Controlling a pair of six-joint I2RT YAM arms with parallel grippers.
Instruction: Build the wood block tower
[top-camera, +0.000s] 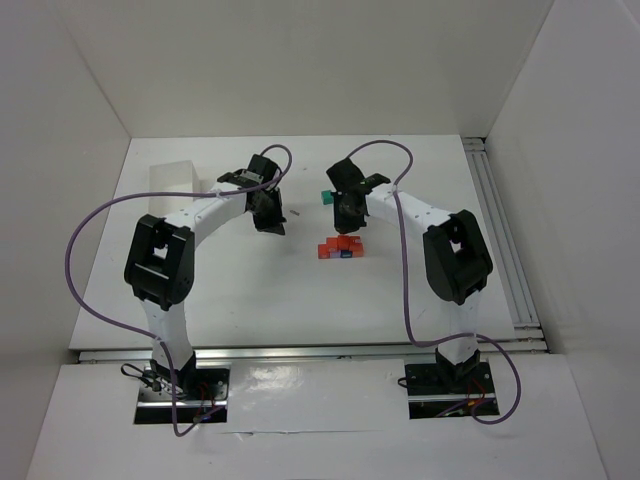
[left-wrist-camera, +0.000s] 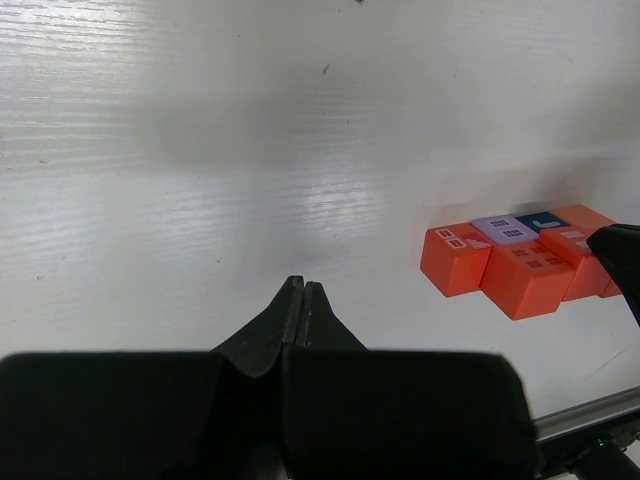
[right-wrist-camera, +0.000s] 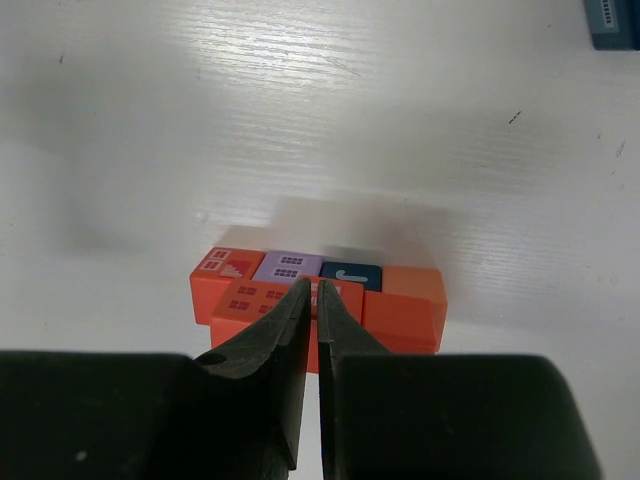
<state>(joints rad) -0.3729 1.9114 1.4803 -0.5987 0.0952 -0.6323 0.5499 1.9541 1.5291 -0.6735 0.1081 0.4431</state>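
Note:
A low cluster of wood blocks (top-camera: 340, 249) lies mid-table: red-orange (right-wrist-camera: 225, 270), purple (right-wrist-camera: 289, 266), dark blue (right-wrist-camera: 351, 275) and orange (right-wrist-camera: 413, 285) cubes in a row, with more red-orange blocks (right-wrist-camera: 255, 300) behind. My right gripper (right-wrist-camera: 311, 285) hovers just above the cluster's far side, shut, with only a sliver of gap and nothing in it. A lone teal block (top-camera: 326, 198) sits farther back, beside the right wrist. My left gripper (left-wrist-camera: 302, 285) is shut and empty, left of the cluster (left-wrist-camera: 520, 255) over bare table.
A clear rectangular tray (top-camera: 170, 175) stands at the back left. White walls close in the table on three sides, and a metal rail (top-camera: 500, 220) runs along its right edge. The right gripper's fingers (left-wrist-camera: 620, 250) show at the edge of the left wrist view.

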